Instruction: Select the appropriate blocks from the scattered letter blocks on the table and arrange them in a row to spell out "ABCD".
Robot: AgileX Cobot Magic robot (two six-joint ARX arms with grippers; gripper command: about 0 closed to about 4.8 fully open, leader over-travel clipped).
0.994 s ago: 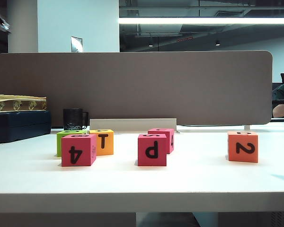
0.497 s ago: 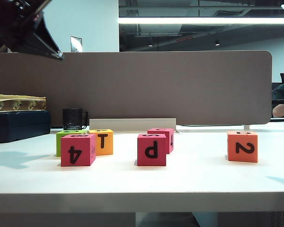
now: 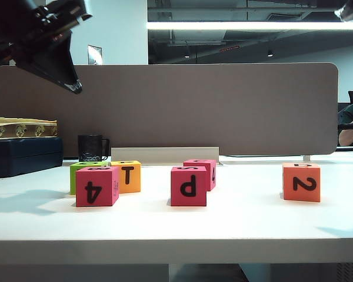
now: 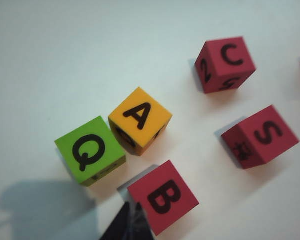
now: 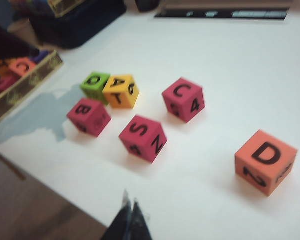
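Observation:
Six letter blocks lie scattered on the white table (image 3: 176, 226). The yellow-orange block (image 4: 140, 120) shows A on top and T (image 3: 128, 176) toward the exterior camera, and it touches the lime-green Q block (image 4: 90, 150). Close by sits the pink B block (image 4: 163, 196), whose front face shows a 4 (image 3: 97, 186). Further right are the pink C block (image 5: 184, 99) and the pink S block (image 5: 143, 137). The orange-red D block (image 5: 265, 161) stands alone at the right, its 2 (image 3: 302, 182) facing front. My left gripper (image 4: 132, 222) hangs shut and empty high above the left cluster (image 3: 76, 88). My right gripper (image 5: 130, 207) is shut and empty above the near table edge.
A grey partition (image 3: 165, 106) closes off the back of the table. A black mug (image 3: 93, 148) and a dark case (image 3: 23, 154) with a patterned box on it stand at the back left. An open box with more blocks (image 5: 20, 75) sits on the table's left side.
My left arm has swung into the exterior view from the top left and come lower over the left cluster, throwing a shadow there. No block has moved.

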